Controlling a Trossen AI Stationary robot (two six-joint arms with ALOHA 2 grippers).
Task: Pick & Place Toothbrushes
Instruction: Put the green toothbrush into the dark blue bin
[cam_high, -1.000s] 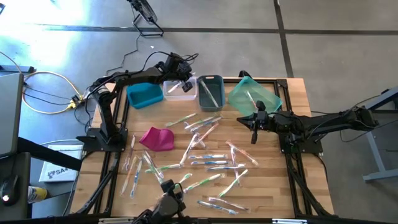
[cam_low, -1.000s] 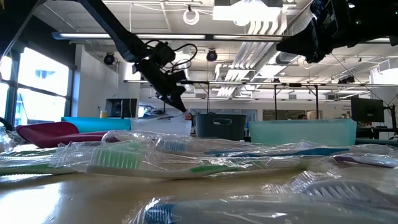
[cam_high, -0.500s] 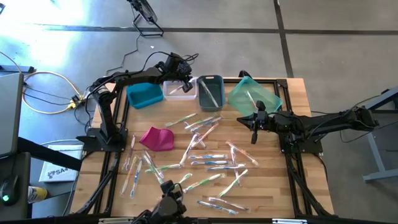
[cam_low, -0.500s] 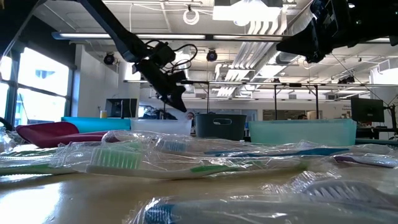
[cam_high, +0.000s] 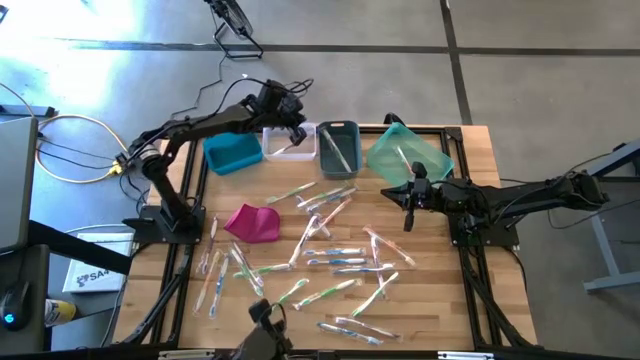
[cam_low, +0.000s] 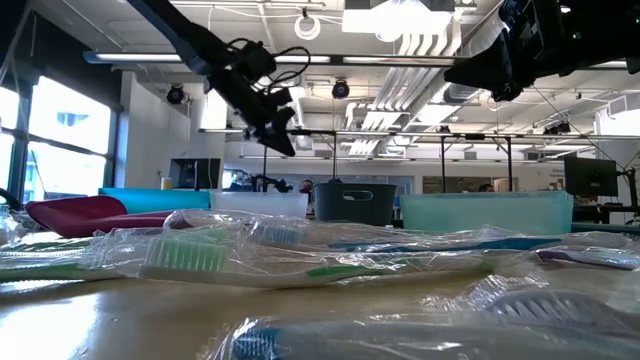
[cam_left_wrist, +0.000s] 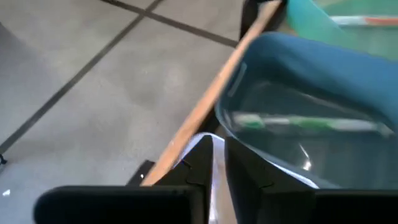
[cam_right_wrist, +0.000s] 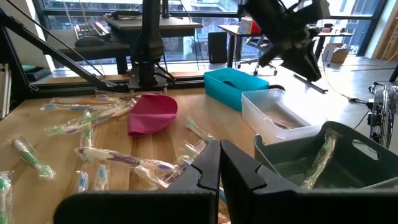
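Observation:
Several wrapped toothbrushes (cam_high: 335, 262) lie scattered flat on the wooden table. One green and white toothbrush (cam_left_wrist: 298, 123) lies inside the grey bin (cam_high: 338, 148). My left gripper (cam_high: 296, 124) hangs above the clear bin (cam_high: 290, 145) at the far edge. It is shut, with only a narrow slit between its fingers (cam_left_wrist: 218, 168) and nothing in it. My right gripper (cam_high: 408, 222) hovers shut and empty over the right half of the table, in front of the teal bin (cam_high: 405, 155).
Four bins stand in a row along the far edge: blue bin (cam_high: 232, 153), clear, grey and teal. A magenta pouch (cam_high: 252, 222) lies left of centre. Bare wood shows at the table's right side. Black frame posts stand at the table's corners.
My left gripper has risen from just over the clear bin and drawn slightly toward the far left. The right arm has kept still. The toothbrushes on the table lie as before.

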